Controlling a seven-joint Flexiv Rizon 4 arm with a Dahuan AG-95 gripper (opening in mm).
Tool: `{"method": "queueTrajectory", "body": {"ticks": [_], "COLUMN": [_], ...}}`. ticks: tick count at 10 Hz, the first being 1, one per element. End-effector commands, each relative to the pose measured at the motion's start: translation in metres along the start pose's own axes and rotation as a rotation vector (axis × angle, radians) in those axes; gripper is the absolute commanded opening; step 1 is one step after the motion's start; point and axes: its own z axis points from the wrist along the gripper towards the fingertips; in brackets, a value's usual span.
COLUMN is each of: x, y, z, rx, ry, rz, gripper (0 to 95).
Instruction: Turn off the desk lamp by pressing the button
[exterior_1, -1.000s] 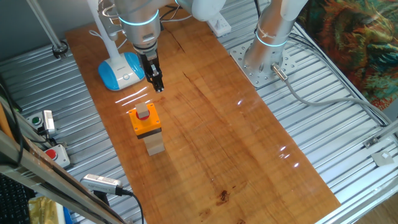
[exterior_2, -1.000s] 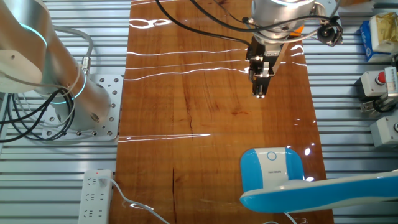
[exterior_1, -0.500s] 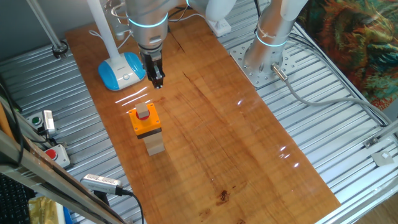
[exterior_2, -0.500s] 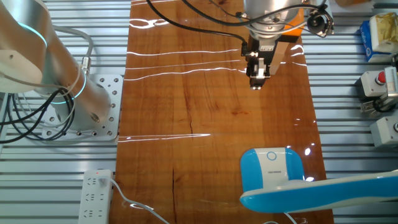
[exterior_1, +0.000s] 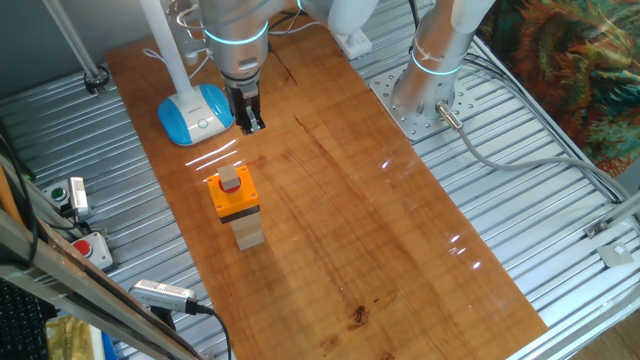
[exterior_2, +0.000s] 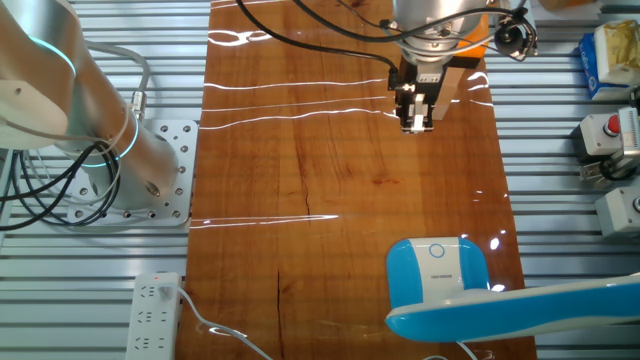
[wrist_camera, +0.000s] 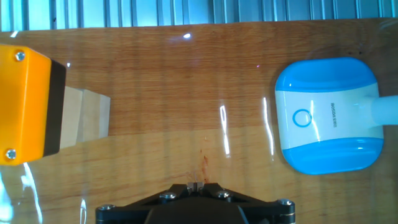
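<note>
The desk lamp's oval base (exterior_1: 197, 112), white top with a bright blue rim, stands at the far left of the wooden table, its slim white neck (exterior_1: 165, 50) rising behind it. The base also shows in the other fixed view (exterior_2: 437, 270) and in the hand view (wrist_camera: 326, 115). The button (wrist_camera: 301, 117) is a small ringed circle on the base's white face, also seen in the other fixed view (exterior_2: 437, 251). My gripper (exterior_1: 255, 125) hangs above bare wood just right of the base, also visible from the other side (exterior_2: 414, 125). In the hand view my gripper (wrist_camera: 197, 185) has its fingertips touching, shut and empty.
An orange box with a red cap (exterior_1: 233, 195) sits on a wooden block in front of the gripper; it shows at the left in the hand view (wrist_camera: 25, 106). A second arm's base (exterior_1: 425, 95) stands right of the table. A grey box with a red knob (exterior_2: 608, 130) and a power strip (exterior_2: 155, 310) lie off the table.
The gripper has risen a little above the wood and the hand has turned slightly. The lamp and the orange box have not moved.
</note>
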Motion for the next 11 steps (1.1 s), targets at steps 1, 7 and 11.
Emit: {"method": "queueTrajectory", "body": {"ticks": [1, 7, 11], "x": [-0.001, -0.017, -0.032], "y": [0.000, -0.007, -0.052], "z": [0.001, 0.006, 0.036], "rx": [0.000, 0.005, 0.004], "ry": [0.001, 0.016, 0.015], "rz": [0.002, -0.025, -0.100], "gripper": [0.0, 0.0, 0.0]}}
